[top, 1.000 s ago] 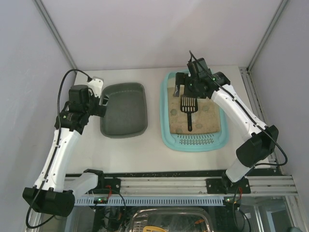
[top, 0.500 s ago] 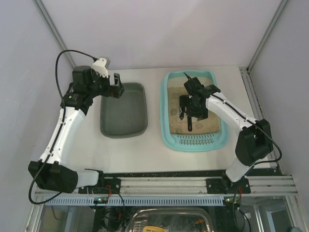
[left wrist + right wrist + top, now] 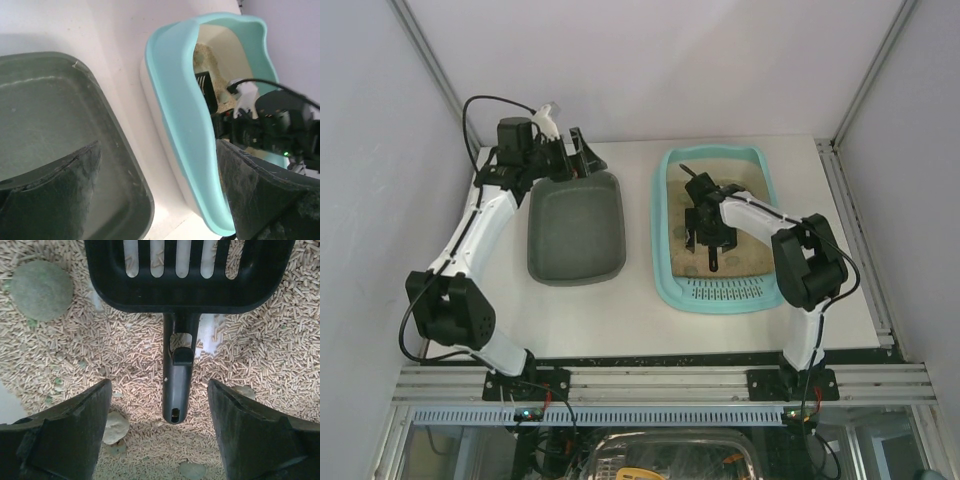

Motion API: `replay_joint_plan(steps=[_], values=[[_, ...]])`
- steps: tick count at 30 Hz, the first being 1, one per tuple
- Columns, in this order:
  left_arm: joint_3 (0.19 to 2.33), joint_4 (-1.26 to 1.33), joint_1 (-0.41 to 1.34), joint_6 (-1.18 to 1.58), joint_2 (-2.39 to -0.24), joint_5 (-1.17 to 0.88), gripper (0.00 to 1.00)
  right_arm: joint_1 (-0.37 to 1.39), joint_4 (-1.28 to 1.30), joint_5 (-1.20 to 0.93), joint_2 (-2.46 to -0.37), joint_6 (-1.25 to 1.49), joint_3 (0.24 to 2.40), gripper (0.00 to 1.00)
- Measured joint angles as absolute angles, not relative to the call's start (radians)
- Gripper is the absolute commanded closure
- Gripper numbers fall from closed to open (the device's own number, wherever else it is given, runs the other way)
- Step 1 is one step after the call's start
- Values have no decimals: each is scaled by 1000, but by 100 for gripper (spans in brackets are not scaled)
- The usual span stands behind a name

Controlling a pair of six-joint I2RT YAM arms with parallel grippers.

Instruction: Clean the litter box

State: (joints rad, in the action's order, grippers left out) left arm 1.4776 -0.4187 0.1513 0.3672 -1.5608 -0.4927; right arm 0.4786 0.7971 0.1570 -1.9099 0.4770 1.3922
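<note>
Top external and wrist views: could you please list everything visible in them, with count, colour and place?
litter box: one, turquoise, right side of the table, slotted grille at its near end
litter: one bed, tan pellets, inside the litter box
scoop: one, black, slotted, lying on the litter
clumps: several, grey-green, scattered on the litter
tray: one, dark grey-green, left of the litter box
table: one, white, under both containers
left tool: one, black, open, over the tray's far edge
right tool: one, black, open, a finger on either side of the scoop's handle, not touching it
</note>
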Motion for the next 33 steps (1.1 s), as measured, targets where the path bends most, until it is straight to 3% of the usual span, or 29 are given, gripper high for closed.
replay_joint_plan(steps=[4, 9, 13, 17, 22, 25, 30, 33], values=[[1520, -412, 156, 403, -1571, -489, 3, 472, 781, 171, -1930, 471, 1388, 26], [1546, -381, 171, 426, -1571, -485, 6, 449, 751, 178, -1938, 462, 1388, 41], [1546, -380, 200, 436, -1573, -492, 16, 425, 724, 170, -1955, 459, 1385, 49], [1546, -375, 215, 452, -1578, -509, 12, 416, 689, 148, -1967, 461, 1366, 58], [1534, -367, 216, 461, -1579, -509, 9, 414, 655, 119, -1966, 461, 1354, 79], [1517, -360, 216, 463, -1579, -508, 6, 415, 653, 123, -1964, 457, 1353, 100], [1513, -359, 234, 459, -1611, -509, 8, 410, 654, 139, -1948, 444, 1345, 100], [1519, -360, 248, 452, -1652, -513, 0, 404, 678, 159, -1908, 427, 1328, 100]])
